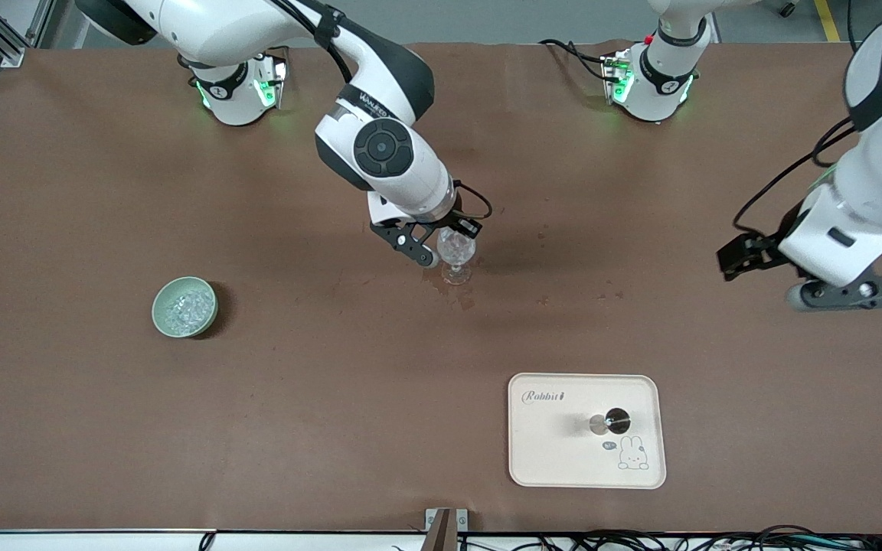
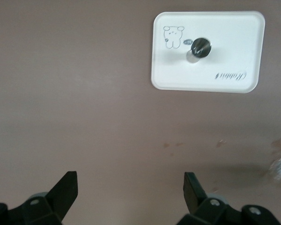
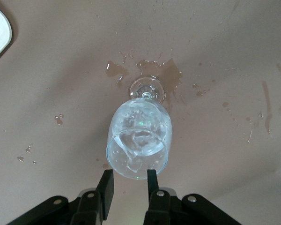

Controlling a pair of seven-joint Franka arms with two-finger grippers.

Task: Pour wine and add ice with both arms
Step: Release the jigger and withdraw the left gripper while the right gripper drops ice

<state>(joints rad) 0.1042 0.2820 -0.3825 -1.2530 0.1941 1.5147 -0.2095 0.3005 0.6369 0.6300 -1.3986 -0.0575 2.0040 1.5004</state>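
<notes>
**Right tool over the wine glass, left tool moving.**
I have the right tool (image 3: 126,190) over the rim of the clear stemmed wine glass (image 1: 456,255) at mid-counter, its fingers partly open with nothing visible between them, presumably to drop ice; the bowl already holds clear contents, and brown splashes wet the matte brown counter (image 1: 66,428) around its foot. The remaining ice (image 1: 183,308), small glittering chunks, sits in the pale green ceramic bowl (image 1: 161,315) toward the right arm's end. My left tool (image 2: 130,190) moves open above bare counter; the cream rectangular rabbit-print tray (image 1: 548,459) carries a small round metal object I cannot identify.
</notes>
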